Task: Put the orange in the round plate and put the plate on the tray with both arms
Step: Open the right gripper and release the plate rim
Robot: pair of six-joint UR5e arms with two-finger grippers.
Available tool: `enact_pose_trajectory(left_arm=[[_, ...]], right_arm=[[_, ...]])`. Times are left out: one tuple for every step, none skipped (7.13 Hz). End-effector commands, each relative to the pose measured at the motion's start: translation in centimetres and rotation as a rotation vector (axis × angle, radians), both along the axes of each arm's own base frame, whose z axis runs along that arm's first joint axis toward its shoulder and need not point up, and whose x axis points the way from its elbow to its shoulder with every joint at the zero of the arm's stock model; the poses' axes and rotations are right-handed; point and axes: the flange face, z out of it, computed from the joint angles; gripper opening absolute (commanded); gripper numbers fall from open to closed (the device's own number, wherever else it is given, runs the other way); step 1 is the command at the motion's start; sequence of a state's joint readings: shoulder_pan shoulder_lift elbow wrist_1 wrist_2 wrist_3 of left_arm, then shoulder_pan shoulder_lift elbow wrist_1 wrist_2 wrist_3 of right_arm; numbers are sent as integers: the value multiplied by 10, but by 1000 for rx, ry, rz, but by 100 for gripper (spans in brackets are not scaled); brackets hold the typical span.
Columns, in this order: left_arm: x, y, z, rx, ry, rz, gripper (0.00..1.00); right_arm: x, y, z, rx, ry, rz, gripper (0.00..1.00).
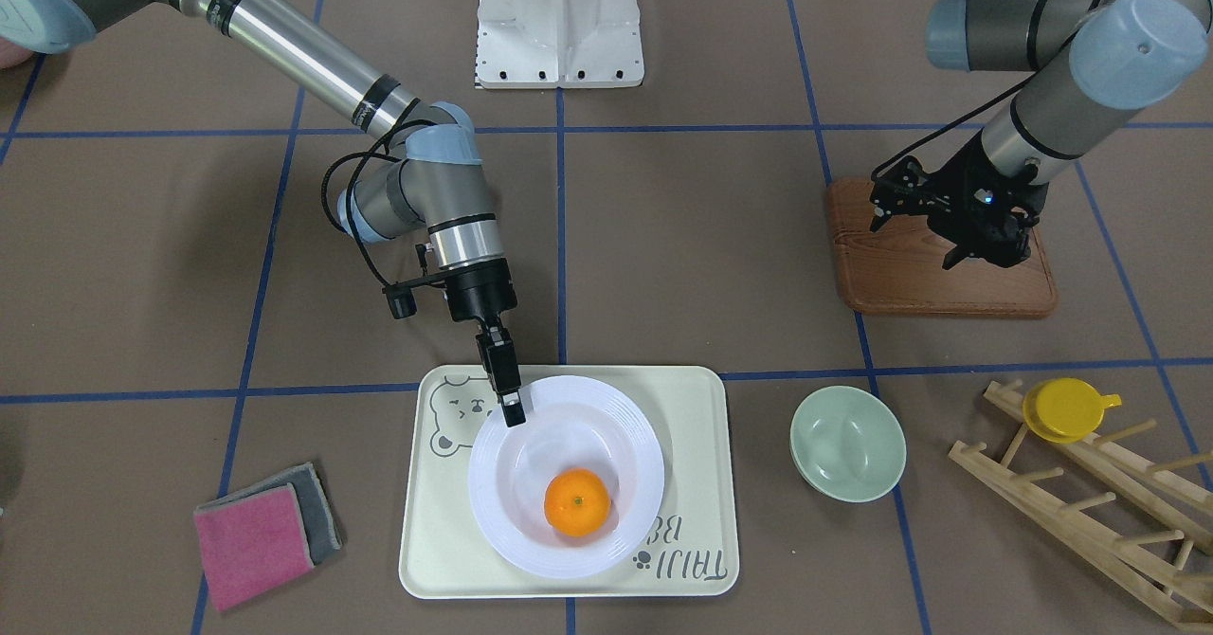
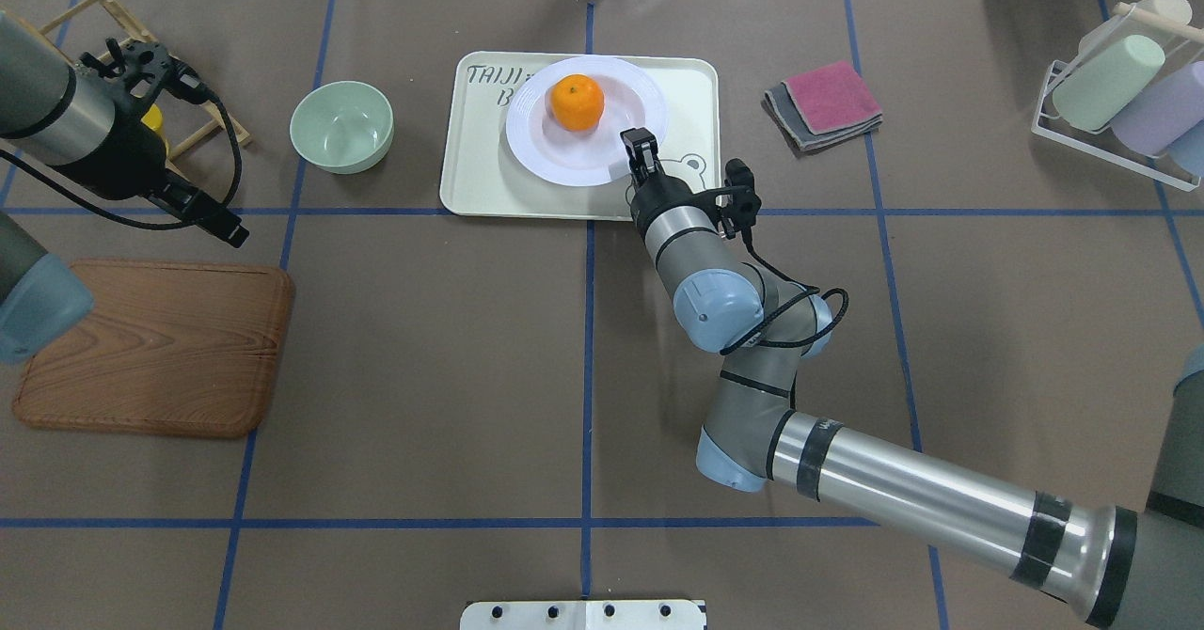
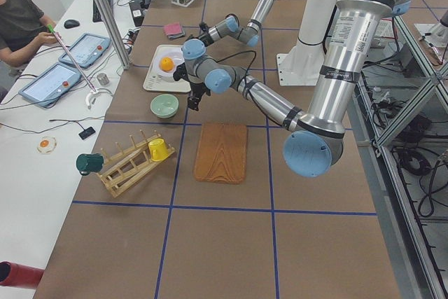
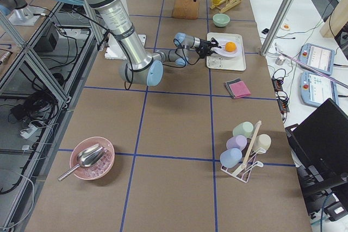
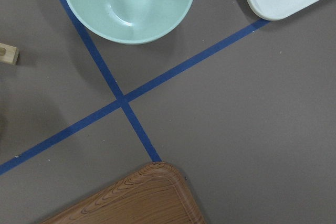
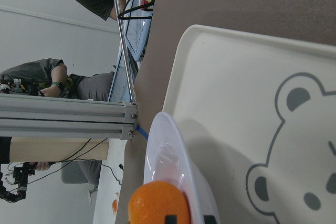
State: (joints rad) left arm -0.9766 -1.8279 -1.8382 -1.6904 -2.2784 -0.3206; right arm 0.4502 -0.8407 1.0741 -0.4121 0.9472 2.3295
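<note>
Brown paper ruled with blue tape lines covers the table (image 2: pixel 423 376); the order runs from the robot's edge outward. Nearest, on the robot's left, lies a wooden board (image 2: pixel 160 348) (image 1: pixel 910 280). The left gripper (image 2: pixel 230 228) (image 1: pixel 955 254) hangs above the table by the board's far corner, apart from every task object; its fingers are spread wide. The right gripper (image 2: pixel 640 146) (image 1: pixel 513 409) points away from the robot and slants down onto the near right part of the round plate (image 2: pixel 564 167) (image 1: pixel 621 426), its fingers opening with the ridged rim between them. The plate rests opening upward on the tray (image 2: pixel 470 174) (image 1: pixel 697 426), about midway along it. The tray's long axis runs across the robot's front, parallel to the tape line beside it; the bear face sits at its near right corner, the lettering at its far left, upright as read from the robot's side. The orange (image 2: pixel 577 102) (image 1: pixel 577 500) (image 6: pixel 157 205) sits in the plate's sunken centre, off-centre toward the far side, stem dot upward. At like depth, a pale-green bowl (image 2: pixel 340 126) (image 1: pixel 846 444) stands left of the tray and folded pink and grey cloths (image 2: pixel 828 103) (image 1: pixel 254 540) lie to its right, both apart from it.
</note>
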Motion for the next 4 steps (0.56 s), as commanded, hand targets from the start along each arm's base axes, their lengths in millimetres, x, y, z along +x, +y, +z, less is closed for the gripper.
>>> enact_pose_trajectory(left_arm=[[0, 0, 0, 0, 0, -1, 99], [0, -1, -1, 2, 1, -1, 99], [0, -1, -2, 3, 1, -1, 99], [-3, -2, -1, 3, 0, -7, 99]], right_arm=[[31, 40, 3, 37, -33, -35, 78], [48, 50, -10, 70, -51, -42, 78], [59, 58, -7, 95, -24, -57, 77], [65, 72, 10, 178, 123, -145, 87]])
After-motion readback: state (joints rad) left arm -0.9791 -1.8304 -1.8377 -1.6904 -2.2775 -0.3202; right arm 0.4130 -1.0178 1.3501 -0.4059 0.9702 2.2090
